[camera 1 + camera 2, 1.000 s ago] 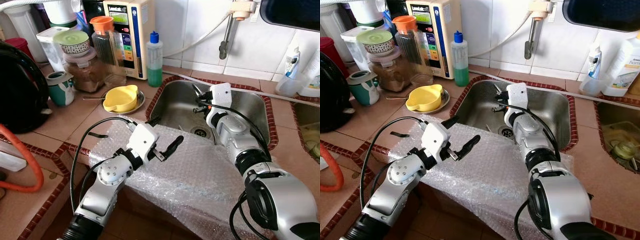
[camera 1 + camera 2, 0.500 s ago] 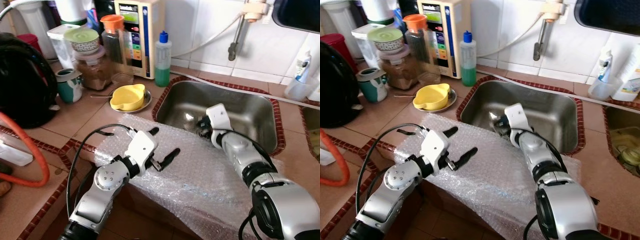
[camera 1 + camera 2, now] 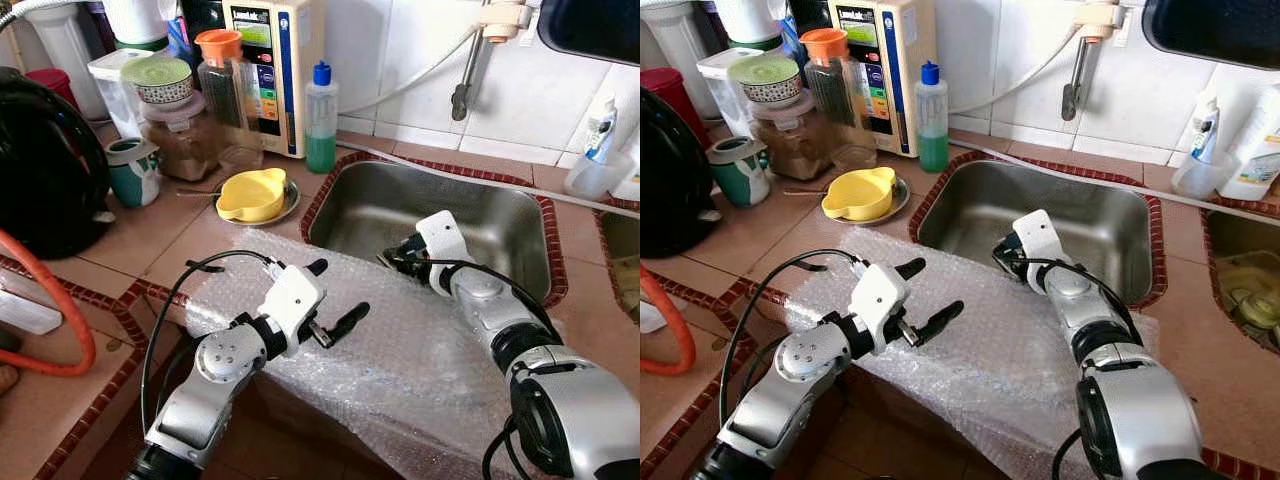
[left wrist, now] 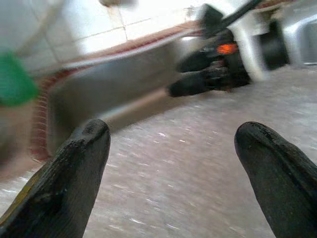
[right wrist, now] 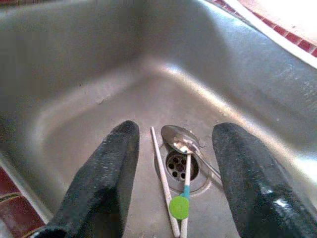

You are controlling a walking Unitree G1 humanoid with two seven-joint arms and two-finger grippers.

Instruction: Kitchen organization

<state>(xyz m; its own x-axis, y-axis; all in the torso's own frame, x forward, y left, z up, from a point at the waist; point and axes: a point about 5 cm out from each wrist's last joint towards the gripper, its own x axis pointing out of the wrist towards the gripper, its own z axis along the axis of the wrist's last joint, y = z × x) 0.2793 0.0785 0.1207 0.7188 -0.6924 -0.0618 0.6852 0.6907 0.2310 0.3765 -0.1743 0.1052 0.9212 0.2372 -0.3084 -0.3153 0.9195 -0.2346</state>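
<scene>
Right claw (image 5: 171,163), released over the sink (image 3: 505,205), should drop straight onto the spoon (image 5: 179,140) at the drain; left claw (image 3: 335,300), at 9 o'clock, stays released

Spoon (image 5: 179,140) and sticks (image 5: 164,184) in sink (image 3: 480,215), bubble wrap (image 3: 400,350) before.

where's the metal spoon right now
In the right wrist view the metal spoon lies on the sink floor over the drain, between the open right pincer fingers.
</scene>
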